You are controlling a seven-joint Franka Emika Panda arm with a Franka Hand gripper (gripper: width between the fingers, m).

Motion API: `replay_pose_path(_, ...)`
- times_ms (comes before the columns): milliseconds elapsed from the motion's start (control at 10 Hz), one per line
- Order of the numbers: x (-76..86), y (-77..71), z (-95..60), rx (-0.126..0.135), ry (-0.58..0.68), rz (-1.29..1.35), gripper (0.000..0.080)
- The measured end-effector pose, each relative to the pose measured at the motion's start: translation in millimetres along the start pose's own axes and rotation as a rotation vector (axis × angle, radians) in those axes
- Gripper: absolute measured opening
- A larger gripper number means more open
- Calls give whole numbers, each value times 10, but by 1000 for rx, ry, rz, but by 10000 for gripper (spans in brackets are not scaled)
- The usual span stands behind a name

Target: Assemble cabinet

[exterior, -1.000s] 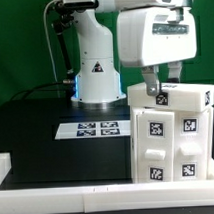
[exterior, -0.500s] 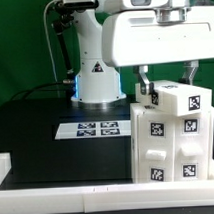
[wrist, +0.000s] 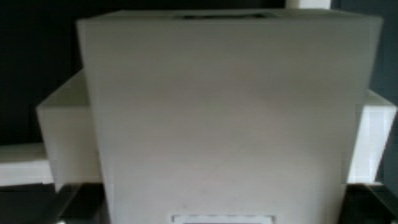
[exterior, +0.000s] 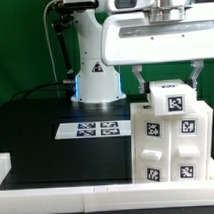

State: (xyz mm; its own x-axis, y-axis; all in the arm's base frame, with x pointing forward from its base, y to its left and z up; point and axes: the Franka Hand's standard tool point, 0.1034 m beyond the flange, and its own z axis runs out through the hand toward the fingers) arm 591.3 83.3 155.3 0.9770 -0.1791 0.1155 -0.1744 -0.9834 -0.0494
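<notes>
The cabinet [exterior: 171,143] is a large white box with black-and-white tags, standing at the exterior view's right on the black table. A smaller white tagged block [exterior: 175,101] sits on its top. My gripper [exterior: 168,81] hangs straight over it, one finger [exterior: 140,80] on each side of the block, shut on it. In the wrist view the white block [wrist: 222,110] fills the picture, with the wider cabinet body [wrist: 63,125] behind it on both sides. My fingertips show there at the bottom corners.
The marker board [exterior: 93,127] lies flat on the black table [exterior: 36,137], toward the exterior view's left of the cabinet. The white robot pedestal [exterior: 94,70] stands behind it. A white rim [exterior: 58,189] runs along the table's front edge.
My gripper has turned about its vertical axis, and the top block has turned with it from lying wide across the cabinet to showing a narrower face. The cabinet body has stayed put.
</notes>
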Motion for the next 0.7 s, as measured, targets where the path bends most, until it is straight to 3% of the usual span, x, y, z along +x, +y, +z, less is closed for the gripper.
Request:
replay_pose_path(300, -23, -16, -7, 12, 25, 339, 560)
replay_pose_path(700, -17, -36, -8, 25, 24, 559, 560)
